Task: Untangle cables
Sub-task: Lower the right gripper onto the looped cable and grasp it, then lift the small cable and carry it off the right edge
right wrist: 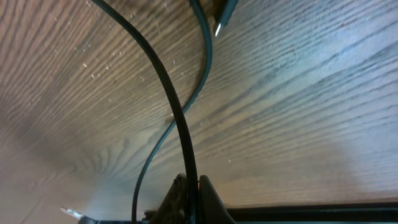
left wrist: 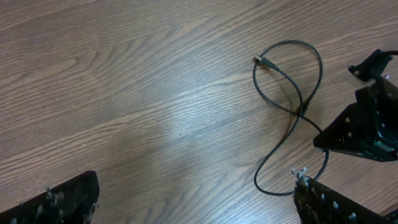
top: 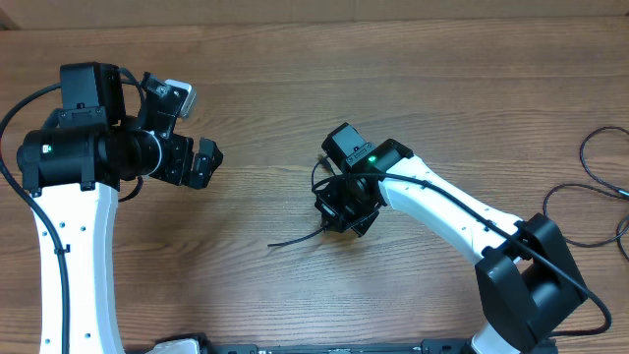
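Note:
A thin black cable [left wrist: 292, 106] lies looped and crossed over itself on the wooden table, with metal plug ends. In the overhead view the cable [top: 295, 239] trails out left of my right gripper [top: 344, 208], which sits low over the loop at the table's middle. In the right wrist view my right gripper [right wrist: 191, 190] is shut on one strand of the cable [right wrist: 168, 93], a second strand curving beside it. My left gripper [top: 201, 162] is open and empty, held above the table at the left, apart from the cable; its fingers [left wrist: 193, 202] frame bare wood.
Another black cable [top: 600, 177] lies looped at the table's far right edge, beside the right arm's base [top: 531, 285]. The left arm's base stands at the front edge, left of the middle. The table [top: 295, 79] is wood grain.

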You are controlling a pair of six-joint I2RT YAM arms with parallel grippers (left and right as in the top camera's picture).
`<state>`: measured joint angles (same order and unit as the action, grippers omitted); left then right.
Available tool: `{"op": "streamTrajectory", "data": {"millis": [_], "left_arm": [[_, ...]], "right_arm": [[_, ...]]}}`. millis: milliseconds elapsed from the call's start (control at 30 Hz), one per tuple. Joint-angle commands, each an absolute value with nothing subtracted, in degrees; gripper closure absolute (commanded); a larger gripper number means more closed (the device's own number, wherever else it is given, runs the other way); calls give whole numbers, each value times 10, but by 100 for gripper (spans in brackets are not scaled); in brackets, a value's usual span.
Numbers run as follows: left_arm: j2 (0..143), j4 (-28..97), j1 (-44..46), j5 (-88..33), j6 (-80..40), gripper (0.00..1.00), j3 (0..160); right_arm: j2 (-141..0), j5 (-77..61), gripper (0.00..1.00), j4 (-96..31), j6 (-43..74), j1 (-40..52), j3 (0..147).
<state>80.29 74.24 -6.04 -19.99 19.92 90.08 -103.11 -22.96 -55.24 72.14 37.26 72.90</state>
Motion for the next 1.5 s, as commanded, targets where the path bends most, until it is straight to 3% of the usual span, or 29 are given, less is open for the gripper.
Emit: {"op": "streamTrajectory", "data": {"millis": [0,600,1100,1467], "left_arm": [[802,743,-63,-208,206,0,906],[802,743,-63,-208,206,0,906],[802,743,-63,-208,206,0,906],[802,743,-63,-208,206,0,906]], "right_arm": [[-1014,-200,96,-535,689,365,728],[-1014,-169,96,-555,485,246,900],[-1014,151,96,-589,479,178,1160],[-1014,319,96,-411,374,81,1188]]}}
